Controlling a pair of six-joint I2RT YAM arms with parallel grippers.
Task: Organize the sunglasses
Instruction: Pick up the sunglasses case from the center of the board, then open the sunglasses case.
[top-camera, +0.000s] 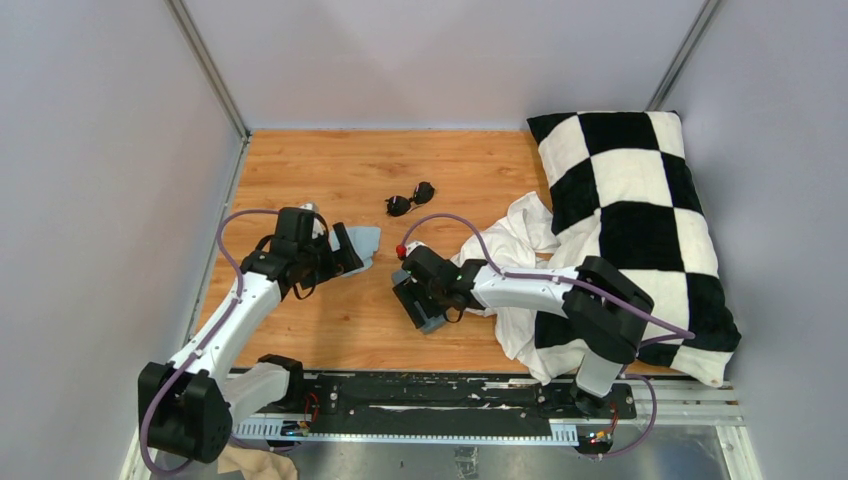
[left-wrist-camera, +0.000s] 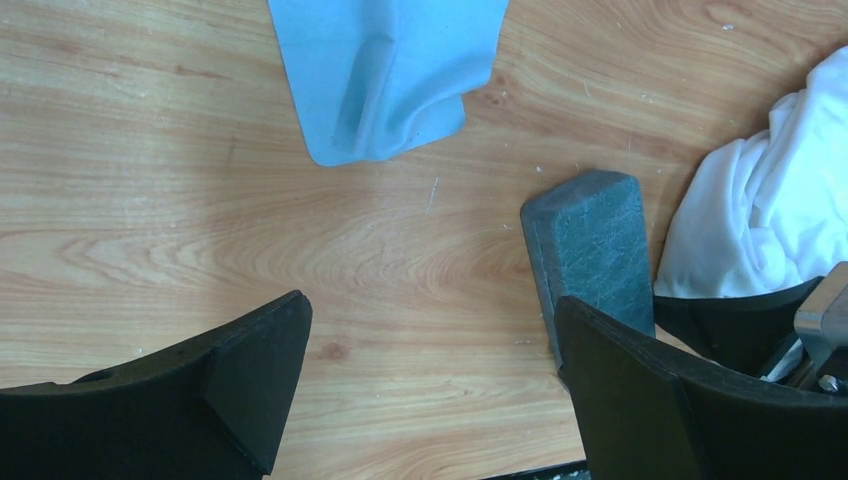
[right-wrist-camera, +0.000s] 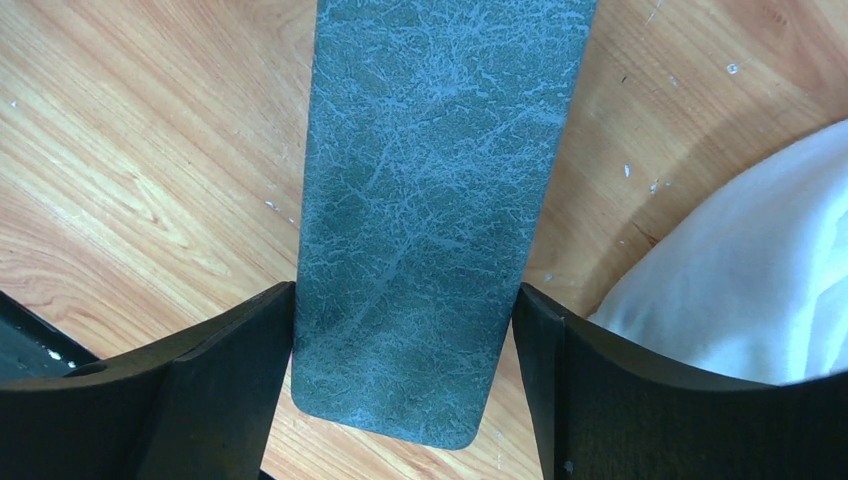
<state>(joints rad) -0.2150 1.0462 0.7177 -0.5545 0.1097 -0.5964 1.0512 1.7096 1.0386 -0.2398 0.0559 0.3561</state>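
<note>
The black sunglasses lie folded on the wooden table, beyond both grippers and touched by neither. A grey-blue case lies closed on the wood. My right gripper straddles its near end, with each finger against one long side. In the top view this gripper sits low over the case. My left gripper stands wide open over bare wood, nothing between its fingers. The case shows just past its right finger.
A light blue cloth lies crumpled ahead of the left gripper, and it also shows from above. A white cloth spreads beside the right arm. The black-and-white checked pillow fills the right side. Grey walls enclose the table.
</note>
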